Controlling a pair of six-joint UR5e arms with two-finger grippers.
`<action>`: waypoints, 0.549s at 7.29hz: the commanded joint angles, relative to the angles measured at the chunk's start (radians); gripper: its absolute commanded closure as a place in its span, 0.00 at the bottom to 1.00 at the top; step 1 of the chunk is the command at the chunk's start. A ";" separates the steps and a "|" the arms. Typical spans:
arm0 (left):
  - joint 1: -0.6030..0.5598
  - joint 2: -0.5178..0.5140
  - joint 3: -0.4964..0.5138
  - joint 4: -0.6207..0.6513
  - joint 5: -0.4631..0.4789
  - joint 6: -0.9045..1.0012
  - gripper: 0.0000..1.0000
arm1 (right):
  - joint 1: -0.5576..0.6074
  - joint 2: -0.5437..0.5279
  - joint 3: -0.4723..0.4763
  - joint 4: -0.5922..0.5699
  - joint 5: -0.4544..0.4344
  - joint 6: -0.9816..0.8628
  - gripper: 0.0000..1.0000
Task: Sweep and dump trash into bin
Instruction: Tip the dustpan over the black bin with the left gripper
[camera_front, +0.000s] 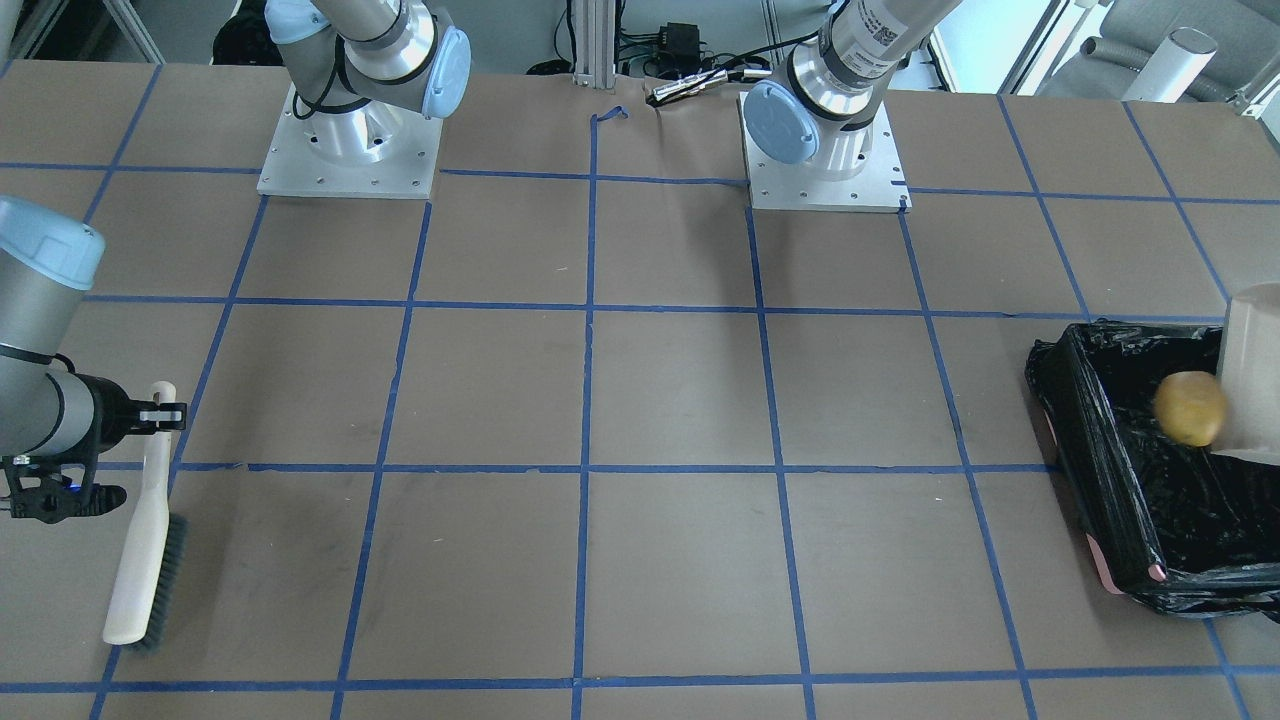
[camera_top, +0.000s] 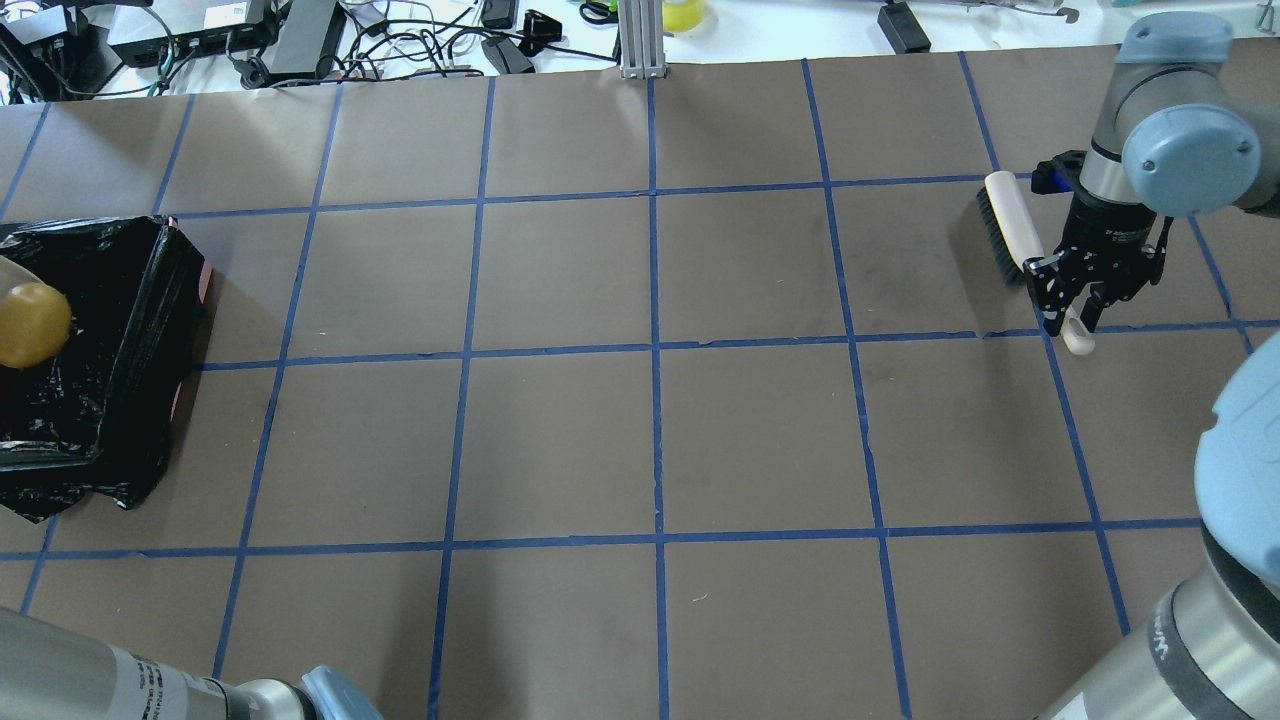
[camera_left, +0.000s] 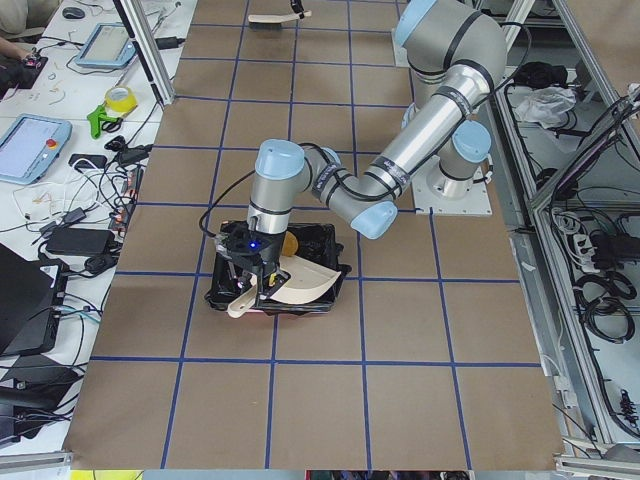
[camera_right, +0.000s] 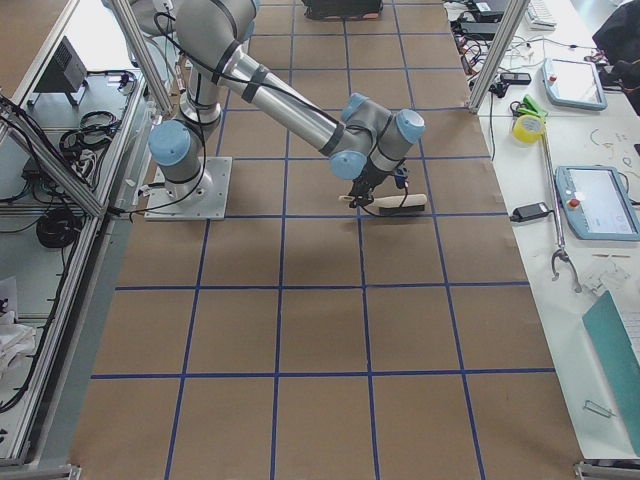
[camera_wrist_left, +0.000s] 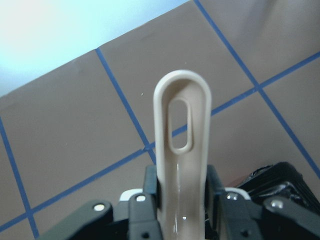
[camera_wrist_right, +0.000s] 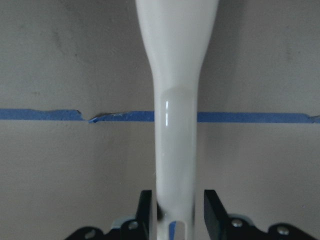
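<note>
- The black-bag-lined rectangular bin (camera_front: 1100, 450) runs off the front view's right edge and the overhead view's left edge.
- The beige plastic dustpan (camera_front: 1255, 350) over it is cut by the front view's right edge.
- The glossy orange-yellow potato-like lump (camera_front: 1190, 408) is blurred.
- In the right wrist view, the beige long-handled brush (camera_wrist_right: 175, 125) loses its head past the top edge.

Brown-papered table (camera_front: 680, 400) with blue tape grid, black-lined bin (camera_front: 1100, 470) at one end, two metal base plates (camera_front: 340, 178).
</note>
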 joint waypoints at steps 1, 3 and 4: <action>-0.030 0.011 -0.042 0.085 0.011 0.047 1.00 | 0.002 0.005 -0.003 -0.004 0.004 0.009 0.40; -0.035 -0.006 -0.069 0.204 0.023 0.083 1.00 | 0.002 -0.001 -0.009 -0.006 0.011 0.012 0.25; -0.053 -0.006 -0.069 0.240 0.040 0.099 1.00 | 0.002 -0.009 -0.021 -0.004 0.014 0.009 0.19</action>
